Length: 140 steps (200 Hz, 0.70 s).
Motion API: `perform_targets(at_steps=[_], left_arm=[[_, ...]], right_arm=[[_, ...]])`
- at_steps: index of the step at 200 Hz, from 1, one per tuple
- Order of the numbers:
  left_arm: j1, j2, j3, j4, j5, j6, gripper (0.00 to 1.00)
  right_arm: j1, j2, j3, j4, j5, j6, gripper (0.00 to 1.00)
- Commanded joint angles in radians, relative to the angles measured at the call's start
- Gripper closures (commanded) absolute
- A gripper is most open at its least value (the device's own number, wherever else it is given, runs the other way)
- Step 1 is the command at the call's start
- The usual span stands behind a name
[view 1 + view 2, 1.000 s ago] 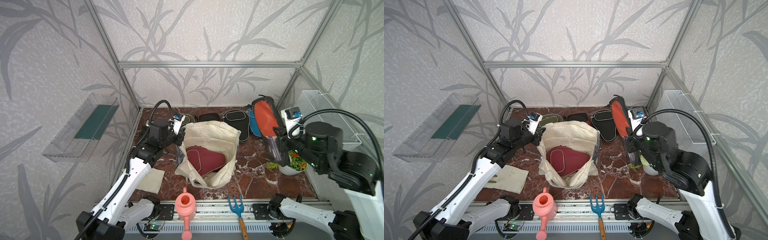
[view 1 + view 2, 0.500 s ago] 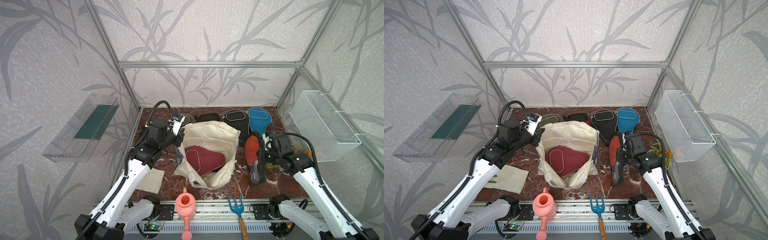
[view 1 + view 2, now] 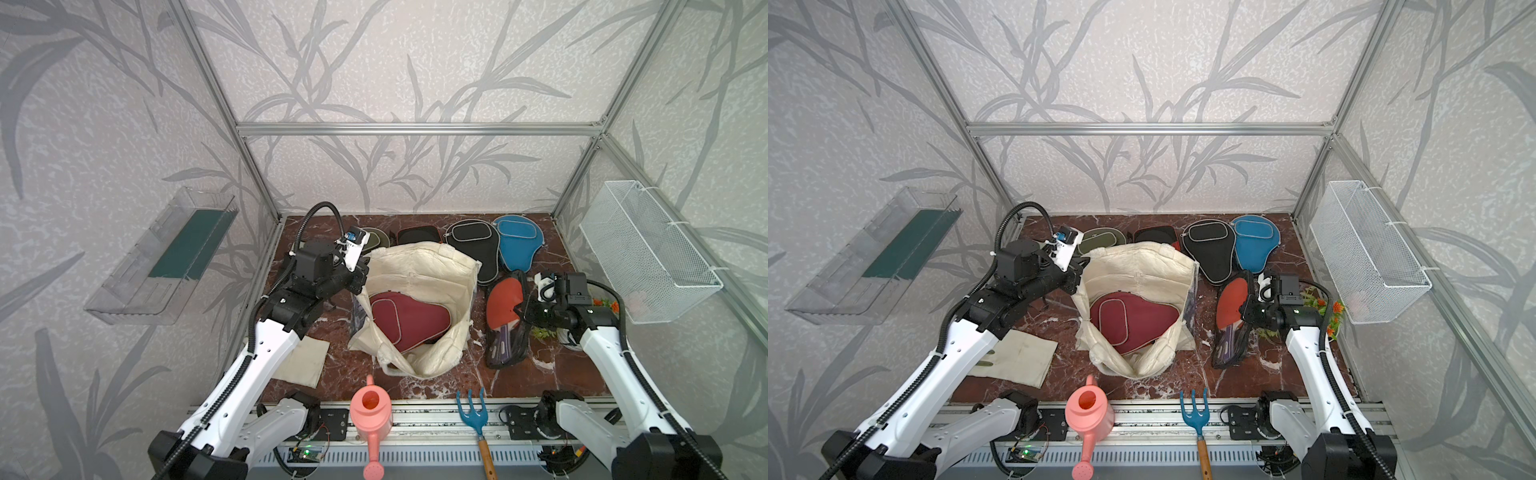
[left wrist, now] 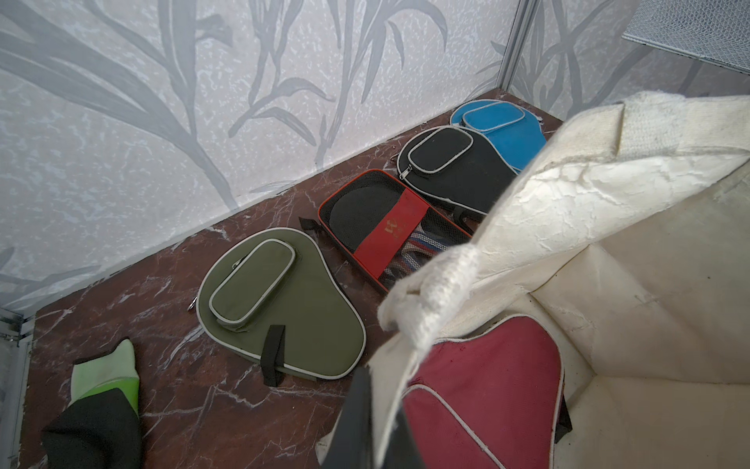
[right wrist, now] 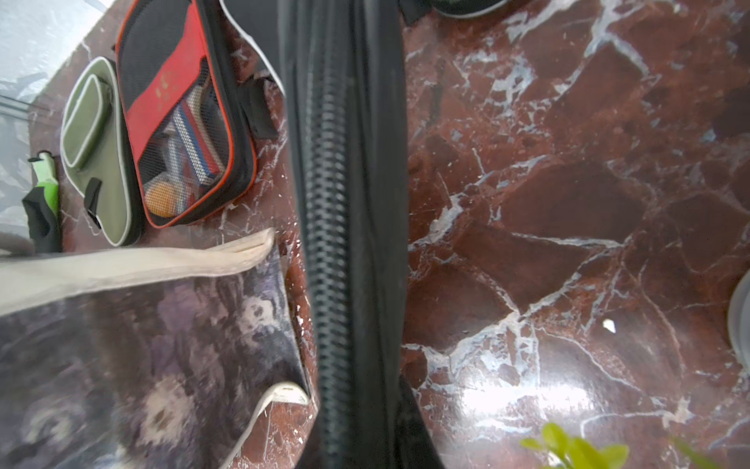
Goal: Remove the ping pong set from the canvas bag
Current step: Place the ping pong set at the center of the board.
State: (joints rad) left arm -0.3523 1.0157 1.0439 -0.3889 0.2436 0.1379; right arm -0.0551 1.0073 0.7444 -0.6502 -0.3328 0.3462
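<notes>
The bag (image 3: 419, 266) stands in the middle of the table (image 3: 540, 374), mouth upward, and the maroon case (image 3: 409, 318) lies inside it, the only case I can see there. The left gripper (image 3: 361, 276) is closed on the bag's rim, on the side toward the far left corner. The right gripper (image 3: 524, 311) is clamped on the clear case (image 3: 503, 299), which it holds tilted between the bag and the table's right edge. The blue case (image 3: 517, 245), black case (image 3: 473, 249), mesh case (image 4: 385, 227) and olive case (image 4: 276, 308) lie along the far edge. I judge the maroon case light and soft outside, padded cloth with something flat and stiff within, so it should not slip much. Its piped border is the best place to take it, because the flat face gives the jaws nothing to pinch. The bag is limp and may rise together with the case if its rim is let go. Both top views show most of the maroon case, but there the bag hides most of the mesh case and olive case; the left wrist view shows these two plainly. The right wrist view shows from close the zip edge of the clear case between the jaws.
</notes>
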Motion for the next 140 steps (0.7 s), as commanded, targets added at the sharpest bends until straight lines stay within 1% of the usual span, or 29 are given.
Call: perform_targets(at_steps=[1,40,58,71,82,95,103,113,140], left_arm=[[0.003,-0.039,0.01,0.075,0.017,0.007,1.0],[0.003,-0.037,0.005,0.075,0.021,0.0,1.0],[0.003,-0.04,0.003,0.077,0.022,0.001,1.0],[0.002,-0.04,0.004,0.077,0.019,0.001,1.0],[0.003,-0.039,0.003,0.076,0.019,0.003,1.0],[0.002,-0.039,0.003,0.077,0.02,0.004,1.0],[0.003,-0.039,0.002,0.077,0.021,0.002,1.0],[0.003,-0.039,0.001,0.078,0.021,0.005,1.0],[0.003,-0.04,-0.001,0.08,0.022,0.002,1.0]], right_arm=[[-0.028,0.022,-0.005,-0.001,-0.014,-0.058,1.0],[-0.064,0.066,-0.005,-0.014,0.021,-0.094,1.0],[-0.065,0.087,0.013,-0.033,0.074,-0.102,0.98],[-0.069,0.095,0.026,-0.046,0.096,-0.108,0.93],[-0.07,0.097,0.032,-0.057,0.107,-0.113,0.91],[-0.072,0.092,0.039,-0.07,0.128,-0.116,0.85],[-0.074,0.088,0.043,-0.074,0.134,-0.118,0.8],[-0.075,0.084,0.048,-0.079,0.142,-0.121,0.71],[-0.08,0.088,0.064,-0.094,0.159,-0.136,0.56]])
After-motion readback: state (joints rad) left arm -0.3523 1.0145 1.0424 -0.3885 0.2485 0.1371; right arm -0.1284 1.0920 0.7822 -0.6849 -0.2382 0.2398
